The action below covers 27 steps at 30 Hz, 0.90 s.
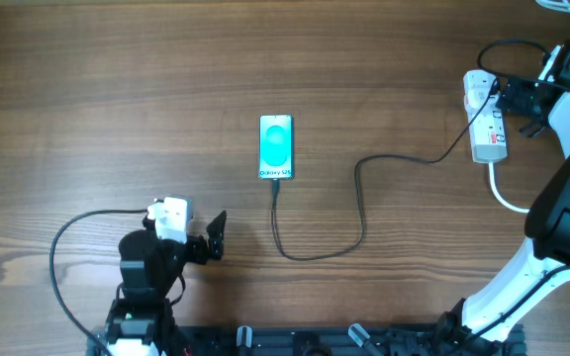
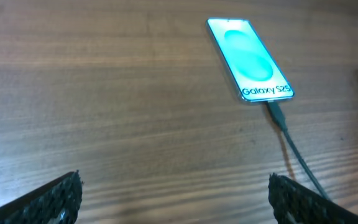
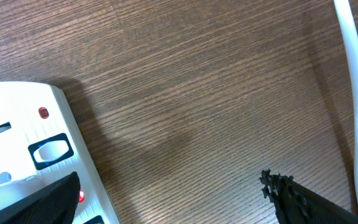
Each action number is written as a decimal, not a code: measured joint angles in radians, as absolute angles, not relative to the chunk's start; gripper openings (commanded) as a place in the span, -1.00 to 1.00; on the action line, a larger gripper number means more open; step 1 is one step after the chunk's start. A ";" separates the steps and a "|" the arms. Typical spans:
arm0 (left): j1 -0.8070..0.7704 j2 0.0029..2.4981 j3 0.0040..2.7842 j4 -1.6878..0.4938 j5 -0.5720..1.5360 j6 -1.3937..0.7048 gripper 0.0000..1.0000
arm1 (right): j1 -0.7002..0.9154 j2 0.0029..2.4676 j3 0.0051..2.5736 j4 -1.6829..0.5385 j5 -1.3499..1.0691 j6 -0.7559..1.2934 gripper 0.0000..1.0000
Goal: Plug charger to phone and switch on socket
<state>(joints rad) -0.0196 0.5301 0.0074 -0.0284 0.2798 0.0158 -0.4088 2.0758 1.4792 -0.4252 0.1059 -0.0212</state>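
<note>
Overhead, the phone [image 1: 276,147] lies screen-up on the wooden table [image 1: 117,99]. The charger [image 1: 361,208] loops from its near edge across to the socket [image 1: 487,133] at far right, where my right gripper [image 1: 511,101] hovers. My left gripper [image 1: 212,237] sits left of the cable's loop.

In my left wrist view my fingers [image 2: 48,200] are spread wide and hold nothing. The charger's plug meets the phone's edge (the one with the text).

In my right wrist view the jaws are wide too. One finger [image 3: 39,202] overlaps the socket beside a switch [image 3: 50,150], and the white lead [image 3: 353,93] runs at right.
</note>
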 measured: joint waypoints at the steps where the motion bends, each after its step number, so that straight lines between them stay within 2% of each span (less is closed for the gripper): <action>1: -0.020 0.498 0.006 -0.046 0.273 0.016 1.00 | -0.409 2.076 1.479 -0.425 0.106 -0.021 0.99; 17: -0.020 0.059 0.007 -0.054 0.190 0.017 1.00 | -0.409 2.076 1.479 -0.425 0.106 -0.021 0.99; 27: -0.020 0.014 0.007 -0.053 0.183 0.016 1.00 | -0.409 2.076 1.479 -0.425 0.106 -0.021 0.99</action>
